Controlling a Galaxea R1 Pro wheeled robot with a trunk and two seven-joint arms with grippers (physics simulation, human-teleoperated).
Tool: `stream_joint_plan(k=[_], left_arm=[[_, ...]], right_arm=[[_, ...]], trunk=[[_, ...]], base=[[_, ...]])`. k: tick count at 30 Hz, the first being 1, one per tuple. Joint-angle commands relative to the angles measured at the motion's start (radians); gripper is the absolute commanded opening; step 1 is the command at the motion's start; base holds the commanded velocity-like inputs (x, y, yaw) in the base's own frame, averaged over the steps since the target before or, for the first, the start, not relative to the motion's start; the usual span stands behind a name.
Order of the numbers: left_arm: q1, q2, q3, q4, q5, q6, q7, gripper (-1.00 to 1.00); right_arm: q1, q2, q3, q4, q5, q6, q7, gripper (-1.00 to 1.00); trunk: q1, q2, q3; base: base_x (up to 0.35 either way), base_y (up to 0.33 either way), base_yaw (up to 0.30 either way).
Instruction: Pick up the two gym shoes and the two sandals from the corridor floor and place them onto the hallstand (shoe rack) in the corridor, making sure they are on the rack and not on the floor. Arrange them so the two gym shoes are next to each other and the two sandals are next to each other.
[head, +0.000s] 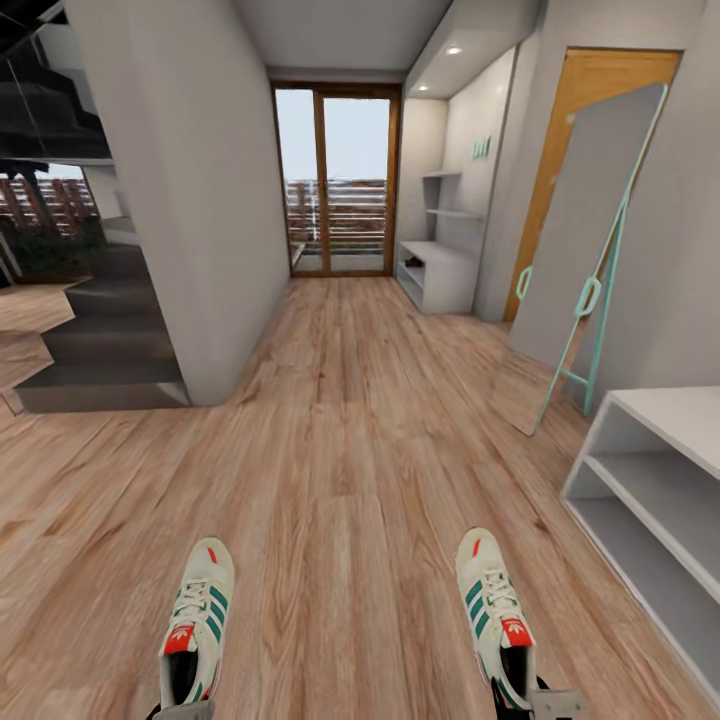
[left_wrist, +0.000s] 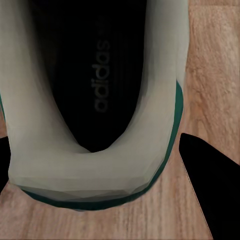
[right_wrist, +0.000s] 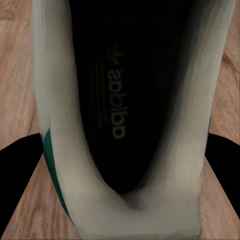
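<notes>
1. Each arm carries one white gym shoe by the heel, toes pointing away down the corridor. The left gym shoe (head: 196, 630) hangs at the left gripper (head: 182, 710), the right gym shoe (head: 495, 617) at the right gripper (head: 540, 703).
2. In the left wrist view the left gripper's dark fingers (left_wrist: 212, 185) sit on either side of the shoe's heel collar, closed against it. The right wrist view shows the same: the right gripper's fingers (right_wrist: 17, 175) press the heel from both sides.
3. Both shoes are well apart from each other, with bare plank between them. I cannot tell whether their soles touch the boards or clear them.
4. The pale grey hallstand (head: 440, 262) stands far down the corridor on the right, against the wall near the glass door (head: 338, 180). Something dark lies in its upper open shelf row, too small to name. Two staggered shelves step up its back panel.
5. A low white bench (head: 650, 490) with two open shelves sits close by on the right.
6. A tall grey mirror (head: 590, 240) with a mint frame leans on the right wall, in front of a wooden door (head: 570, 110).
7. The corridor floor (head: 340, 430) is light brown wood-grain plank. Dark stairs (head: 105, 330) rise at the left beyond a grey wall.
</notes>
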Motion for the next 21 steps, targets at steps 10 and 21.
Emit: stream_joint_plan(k=[10, 21], left_arm=[[-0.001, 0.0, 0.004, 0.001, -0.004, -0.003, -0.002, -1.0], [-0.001, 0.0, 0.004, 0.001, -0.003, -0.003, -0.002, -1.0]], right_arm=[[-0.001, 0.001, -0.007, 0.004, 0.01, -0.004, -0.001, -1.0], [-0.001, 0.001, -0.007, 0.004, 0.01, -0.004, -0.001, -1.0]], trunk=[[0.0, 0.0, -0.001], [0.0, 0.0, -0.001]], base=[[0.338, 0.0, 0.0], [0.338, 0.0, 0.0]])
